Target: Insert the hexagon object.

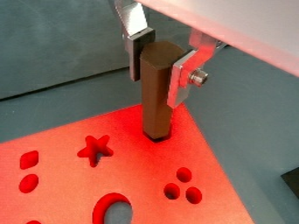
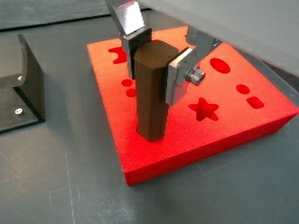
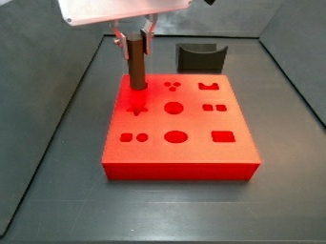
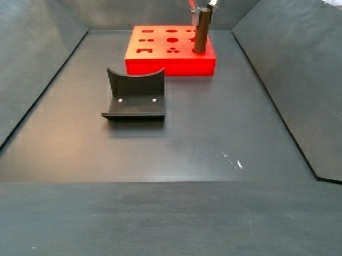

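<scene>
pincer (image 2: 158, 54) over red block (image 2: 233, 122), pinching upright hexagon object (image 2: 152, 92) near its top; peg's lower end at block's face. fixture (image 4: 134, 96) well apart on surface (image 4: 201, 150).

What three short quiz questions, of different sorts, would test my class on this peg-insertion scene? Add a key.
1. True or false: the claw is shut on the brown hexagon peg.
2. The peg's lower end meets the red block: A) near a corner, B) at its middle, C) off the block.
3. Fill in: the dark grey curved holder stands ____ from the red block.

Key: 1 true, the finger plates press on the peg's upper part in both wrist views. 2 A, by the star-shaped hole. 3 apart, on the floor.
</scene>
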Motion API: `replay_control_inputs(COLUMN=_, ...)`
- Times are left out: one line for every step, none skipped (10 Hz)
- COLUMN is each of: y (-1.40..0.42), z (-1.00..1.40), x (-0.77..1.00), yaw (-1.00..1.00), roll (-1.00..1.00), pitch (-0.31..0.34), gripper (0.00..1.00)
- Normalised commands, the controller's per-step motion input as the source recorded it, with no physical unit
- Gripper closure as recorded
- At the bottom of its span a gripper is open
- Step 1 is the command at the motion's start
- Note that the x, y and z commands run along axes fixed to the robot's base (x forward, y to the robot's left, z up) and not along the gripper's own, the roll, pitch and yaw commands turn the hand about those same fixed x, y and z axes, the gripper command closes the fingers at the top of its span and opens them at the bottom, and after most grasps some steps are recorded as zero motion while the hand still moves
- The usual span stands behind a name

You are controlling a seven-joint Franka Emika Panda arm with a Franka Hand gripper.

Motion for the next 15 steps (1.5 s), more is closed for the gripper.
replay_control_inputs(y=0.0, z=-0.21, x=0.2, yaw=0.22, roll=0.16, pitch=0.0, gripper=1.0)
replay_control_inputs(y=-0.08, z=-0.18, x=0.21, yaw=0.25, roll=0.2, pitch=0.0, gripper=1.0)
replay_control_inputs(y=-0.12, z=-0.17, x=0.21, yaw=0.24, roll=0.23, pitch=0.004, gripper=1.0)
replay_control_inputs(y=-0.12, z=-0.18, x=0.13, yaw=0.21, roll=0.18, pitch=0.0, gripper=1.0)
replay_control_inputs(y=-0.01, z=-0.18, x=0.03, yaw=0.15, roll=0.12, pitch=0.0, gripper=1.0)
replay_control_inputs(y=0.0, z=-0.09, x=0.0, yaw=0.0, roll=0.11, pitch=0.016, gripper=1.0)
replay_control_inputs(y=0.0, z=-0.05, x=0.0, yaw=0.0, roll=0.08, pitch=0.01, gripper=1.0)
replay_control_inputs(y=0.0, z=-0.28, x=-0.07, yaw=0.0, roll=0.06, pitch=0.029, gripper=1.0)
replay_control_inputs(y=0.05, z=-0.68, x=-0.03, yaw=0.0, roll=-0.06, pitch=0.0, gripper=1.0)
replay_control_inputs(y=0.07, z=-0.89, x=-0.03, yaw=-0.01, roll=-0.14, pitch=-0.011, gripper=1.0)
replay_control_inputs(y=0.05, z=-0.88, x=-0.01, yaw=-0.01, roll=-0.15, pitch=-0.003, gripper=1.0)
replay_control_inputs(y=0.01, z=-0.77, x=-0.02, yaw=0.0, roll=-0.11, pitch=0.0, gripper=1.0)
replay_control_inputs(y=0.0, z=-0.67, x=-0.03, yaw=0.0, roll=-0.03, pitch=0.0, gripper=1.0)
replay_control_inputs(y=-0.09, z=-0.34, x=0.0, yaw=0.0, roll=0.09, pitch=0.04, gripper=1.0)
replay_control_inputs(y=-0.1, z=-0.01, x=0.0, yaw=0.0, roll=0.1, pitch=0.044, gripper=1.0)
